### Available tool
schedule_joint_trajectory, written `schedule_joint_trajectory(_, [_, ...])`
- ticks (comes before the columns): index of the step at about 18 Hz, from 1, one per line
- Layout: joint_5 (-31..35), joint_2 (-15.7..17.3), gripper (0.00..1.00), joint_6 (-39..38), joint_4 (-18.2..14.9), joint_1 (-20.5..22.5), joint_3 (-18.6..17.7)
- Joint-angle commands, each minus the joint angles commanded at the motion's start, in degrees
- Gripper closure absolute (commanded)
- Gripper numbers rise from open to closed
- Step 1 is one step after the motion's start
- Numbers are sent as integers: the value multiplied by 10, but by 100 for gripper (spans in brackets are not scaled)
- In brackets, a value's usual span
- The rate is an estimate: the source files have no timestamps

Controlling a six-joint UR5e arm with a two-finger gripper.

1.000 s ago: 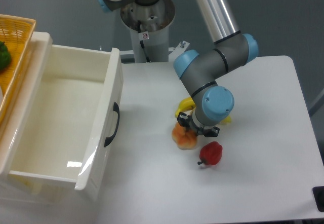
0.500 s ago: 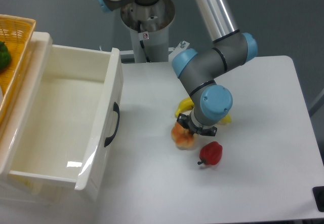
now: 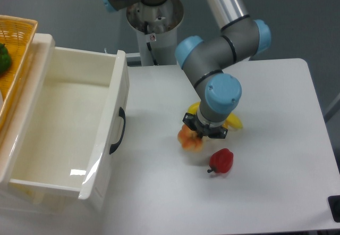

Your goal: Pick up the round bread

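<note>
White bin — nothing visible inside.

I am looking down on my single arm reaching from its base at the back of the table out over the middle. The grey links are folding at a blue-capped elbow, and the wrist is pointing straight down. My gripper is sitting low beneath the wrist, its black fingers in view and its jaws closed.

bread: mid-table, we see gripper over it
pepper: right-front of bread
banana: behind bread
drawer: table's left edge
</note>
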Motion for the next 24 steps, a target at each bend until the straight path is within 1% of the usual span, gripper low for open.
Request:
schedule_joint_trajectory(3, [0, 21, 100, 59, -2, -3, -3])
schedule_joint_trajectory(5, [-2, 42, 100, 104, -2, -5, -4])
schedule_joint_trajectory(8, [-31, 62, 100, 121, -3, -7, -4])
schedule_joint_trajectory(11, [-37, 76, 100, 126, -4, -10, -8])
schedule_joint_trajectory(24, [-34, 79, 100, 130, -7, -12, -12])
